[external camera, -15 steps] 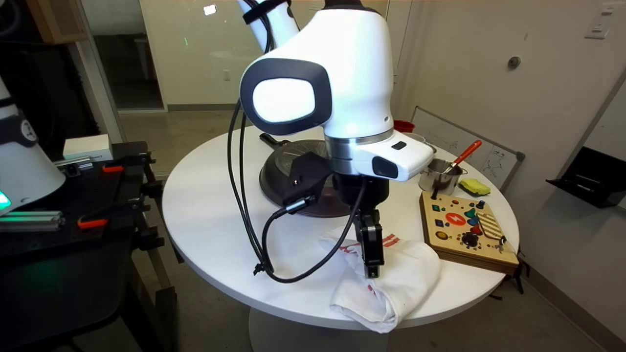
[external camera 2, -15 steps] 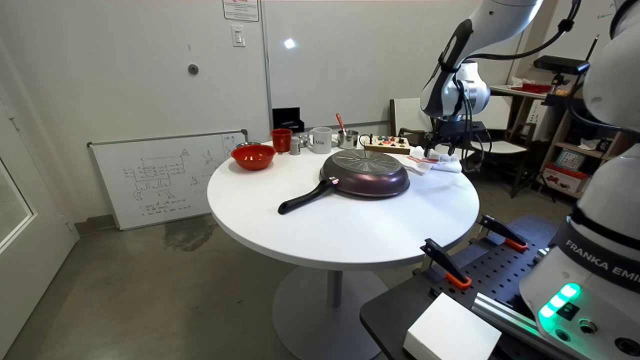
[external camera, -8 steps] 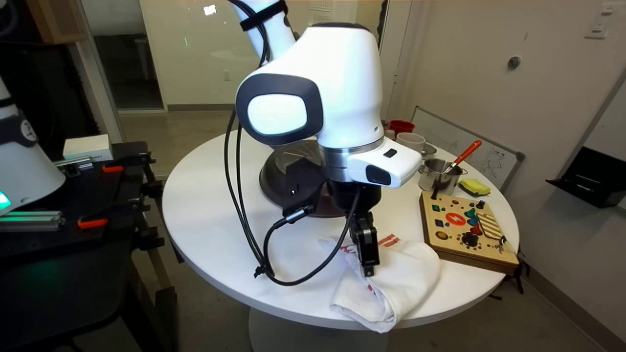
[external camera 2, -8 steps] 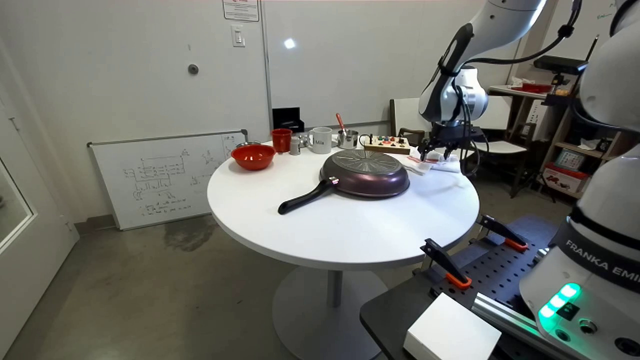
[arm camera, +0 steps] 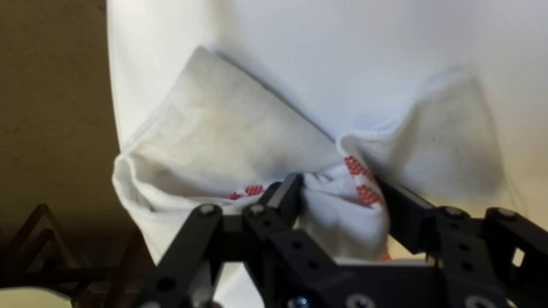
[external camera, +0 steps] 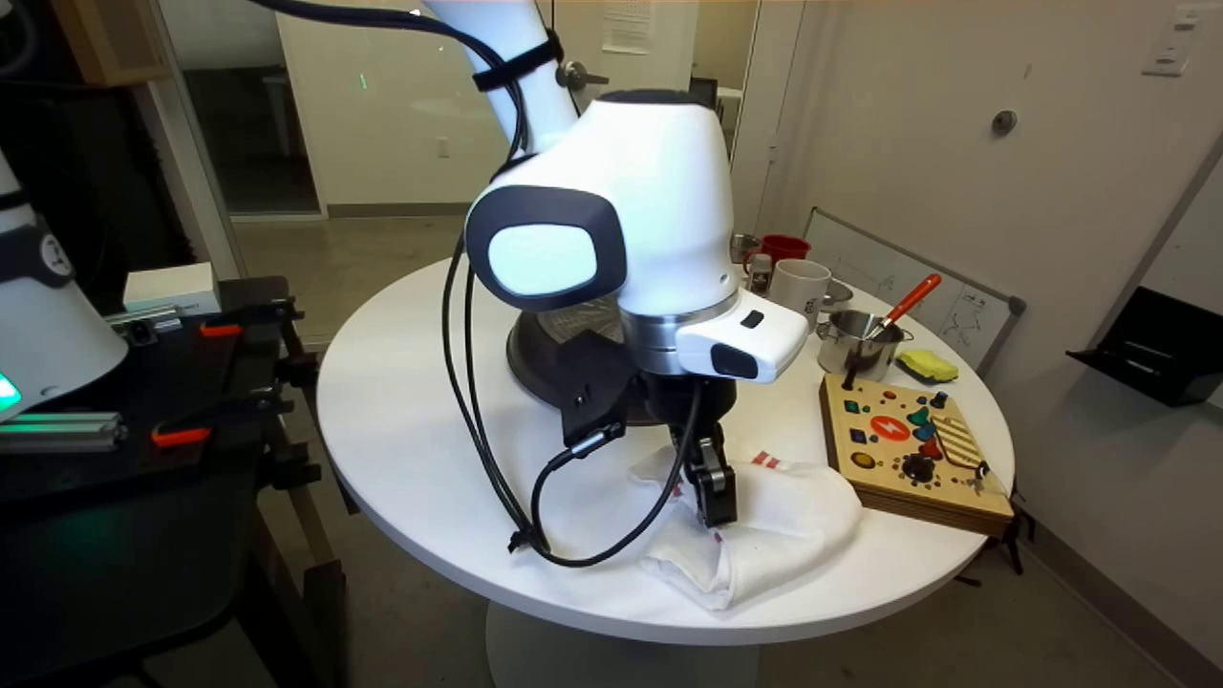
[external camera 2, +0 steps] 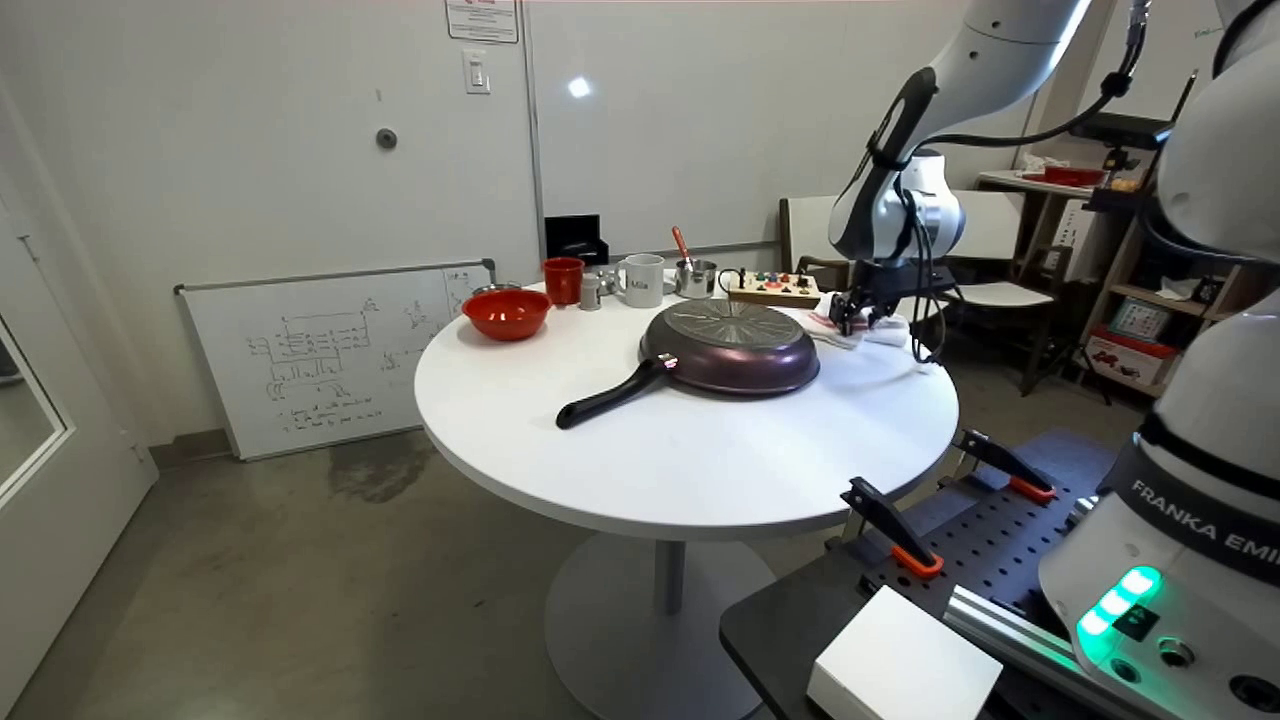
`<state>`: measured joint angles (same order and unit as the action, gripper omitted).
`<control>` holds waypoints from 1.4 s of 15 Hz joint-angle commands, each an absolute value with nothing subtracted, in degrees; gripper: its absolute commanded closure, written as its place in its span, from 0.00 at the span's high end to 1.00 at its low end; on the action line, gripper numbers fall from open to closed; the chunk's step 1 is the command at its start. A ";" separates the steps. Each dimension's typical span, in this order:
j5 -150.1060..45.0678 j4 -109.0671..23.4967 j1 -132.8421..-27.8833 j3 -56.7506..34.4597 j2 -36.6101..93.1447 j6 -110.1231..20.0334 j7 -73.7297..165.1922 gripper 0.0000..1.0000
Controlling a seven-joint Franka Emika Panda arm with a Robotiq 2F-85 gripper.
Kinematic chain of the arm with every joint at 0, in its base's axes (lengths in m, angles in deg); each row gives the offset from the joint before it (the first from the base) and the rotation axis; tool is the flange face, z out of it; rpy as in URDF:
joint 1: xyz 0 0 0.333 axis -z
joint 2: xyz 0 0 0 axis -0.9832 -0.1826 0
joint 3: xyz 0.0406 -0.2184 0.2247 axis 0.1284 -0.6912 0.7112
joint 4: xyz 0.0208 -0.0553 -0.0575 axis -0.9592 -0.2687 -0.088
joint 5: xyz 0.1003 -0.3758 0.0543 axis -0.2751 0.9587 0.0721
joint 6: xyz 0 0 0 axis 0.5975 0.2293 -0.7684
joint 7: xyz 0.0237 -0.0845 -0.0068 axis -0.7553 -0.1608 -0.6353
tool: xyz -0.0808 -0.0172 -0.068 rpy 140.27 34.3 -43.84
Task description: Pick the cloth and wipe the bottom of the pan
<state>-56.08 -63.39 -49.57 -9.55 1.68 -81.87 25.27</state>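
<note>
Cloth, white with red markings, lay creased on the round white table, near its edge and just beside the wooden board bearing coloured knobs. The gripper, pointing down, was clamped on a bunched fold of the cloth, one finger to either side, as the wrist view showed. The pan, inverted with its bottom upward, rested near the cloth, its black handle directed away.

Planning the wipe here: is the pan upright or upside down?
Upside down: in an exterior view, the pan shows its round, patterned base facing up.
</note>
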 commanded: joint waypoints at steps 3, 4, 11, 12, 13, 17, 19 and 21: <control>-54.23 -62.69 -51.78 -11.02 0.45 -81.79 25.16 0.04; -53.77 -62.69 -53.82 -13.26 0.98 -81.92 26.55 0.03; -50.87 -63.22 -62.53 -21.56 7.74 -81.73 29.55 0.02; -51.04 -63.08 -62.18 -20.81 8.87 -80.73 29.17 0.03; -51.57 -62.81 -61.71 -19.86 9.94 -78.73 28.98 0.02; -57.23 -60.80 -56.03 -11.52 14.34 -63.03 25.36 0.02; -59.76 -59.96 -55.66 -10.68 15.31 -58.99 25.53 0.01; -62.34 -59.21 -55.15 -10.05 16.09 -56.12 24.81 0.02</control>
<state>-58.53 -60.38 -56.67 -11.69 14.49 -60.97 27.12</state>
